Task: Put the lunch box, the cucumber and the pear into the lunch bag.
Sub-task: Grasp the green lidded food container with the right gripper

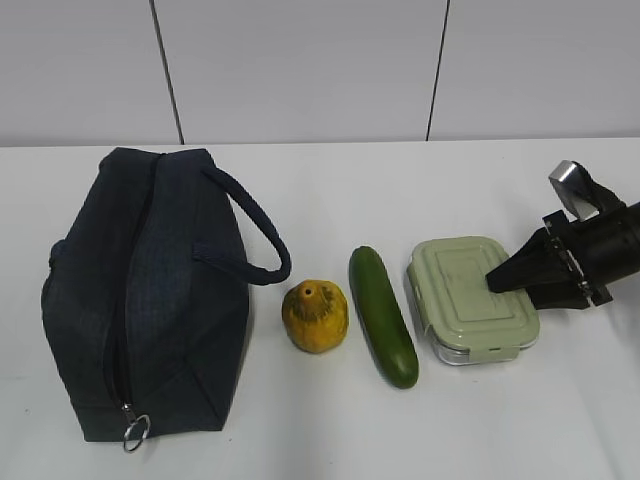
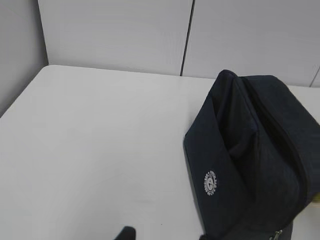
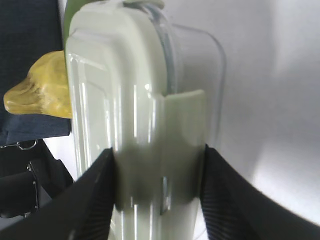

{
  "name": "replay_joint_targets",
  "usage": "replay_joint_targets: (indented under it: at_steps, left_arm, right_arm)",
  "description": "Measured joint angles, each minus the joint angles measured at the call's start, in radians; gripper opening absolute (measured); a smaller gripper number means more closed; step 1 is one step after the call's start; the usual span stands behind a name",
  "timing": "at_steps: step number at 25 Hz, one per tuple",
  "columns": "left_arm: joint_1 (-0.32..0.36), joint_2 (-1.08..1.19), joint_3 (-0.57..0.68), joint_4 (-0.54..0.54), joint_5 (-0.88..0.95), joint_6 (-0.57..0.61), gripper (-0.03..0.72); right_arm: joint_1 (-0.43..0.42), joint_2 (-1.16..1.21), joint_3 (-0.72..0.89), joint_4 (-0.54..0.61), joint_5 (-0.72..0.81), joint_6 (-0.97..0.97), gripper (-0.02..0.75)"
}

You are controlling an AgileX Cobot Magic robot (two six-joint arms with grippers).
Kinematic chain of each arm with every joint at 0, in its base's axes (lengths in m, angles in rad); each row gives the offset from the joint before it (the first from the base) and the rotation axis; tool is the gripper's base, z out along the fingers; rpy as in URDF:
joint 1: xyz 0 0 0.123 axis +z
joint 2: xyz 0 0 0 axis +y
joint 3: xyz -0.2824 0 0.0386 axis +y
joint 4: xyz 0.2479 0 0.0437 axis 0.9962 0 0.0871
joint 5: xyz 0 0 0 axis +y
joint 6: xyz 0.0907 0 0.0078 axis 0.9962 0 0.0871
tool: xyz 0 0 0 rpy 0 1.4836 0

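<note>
The white desk (image 1: 400,430) carries everything in a row from left to right. Largest is the boxy dark navy fabric lunch bag (image 1: 150,290), lying at the left with its long zipper running along the top toward the near end, where a metal ring pull (image 1: 135,432) hangs. Its looped strap handle (image 1: 255,240) arches out to the right. In the left wrist view the bag's end panel shows a small round white logo (image 2: 211,183).

At the right end sits the rectangular clear lunch box with rounded corners and a pale sage-green snap lid (image 1: 472,297), flat on the desk, lid up. The right tool (image 1: 505,283) reaches in from the right edge. In the right wrist view its two black ribbed fingers (image 3: 95,195) stand on either side of the box's near end, clamped on it at the lid's snap tab.

Just left of the box lies the long smooth dark green cucumber (image 1: 382,315), slightly apart from it. Left of that, between cucumber and bag, sits the small squat yellow-orange pear with brownish blotches (image 1: 315,315), touching neither.

Only a dark sliver of the left tool (image 2: 125,233) shows at the bottom of its own view, holding nothing visible; whether its jaws stand apart I cannot tell.
</note>
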Motion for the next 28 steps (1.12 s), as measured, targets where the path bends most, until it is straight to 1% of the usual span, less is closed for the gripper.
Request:
replay_joint_targets:
  at_steps: [2,6,8,12,14,17,19,23,28]
  left_arm:
    - [0.0,0.01,0.0,-0.025,0.0,0.0,0.243]
    - [0.0,0.092,0.0,-0.108,-0.03,0.0,0.243]
    - [0.0,0.148,-0.004,-0.163,-0.057,0.008,0.243]
    - [0.0,0.3,-0.004,-0.321,-0.131,0.04,0.244]
    - [0.0,0.391,-0.004,-0.423,-0.159,0.101,0.244]
    - [0.0,0.515,-0.004,-0.561,-0.199,0.238,0.251]
    - [0.0,0.584,-0.004,-0.626,-0.226,0.321,0.274]
    - [0.0,0.703,-0.004,-0.689,-0.268,0.417,0.324]
    - [0.0,0.812,-0.004,-0.773,-0.287,0.547,0.334]
  right_arm:
    - [0.0,0.0,0.0,0.0,0.0,0.0,0.371]
    - [0.0,0.0,0.0,0.0,0.002,0.0,0.371]
    - [0.0,0.0,0.0,0.0,0.002,0.0,0.37]
    - [0.0,0.0,0.0,0.0,0.002,0.0,0.37]
    - [0.0,0.0,0.0,0.0,0.002,0.0,0.37]
    - [0.0,0.0,0.0,0.0,0.002,0.0,0.37]
    - [0.0,0.0,0.0,0.0,0.002,0.0,0.37]
    - [0.0,0.0,0.0,0.0,0.002,0.0,0.37]
    - [0.0,0.0,0.0,0.0,0.002,0.0,0.37]
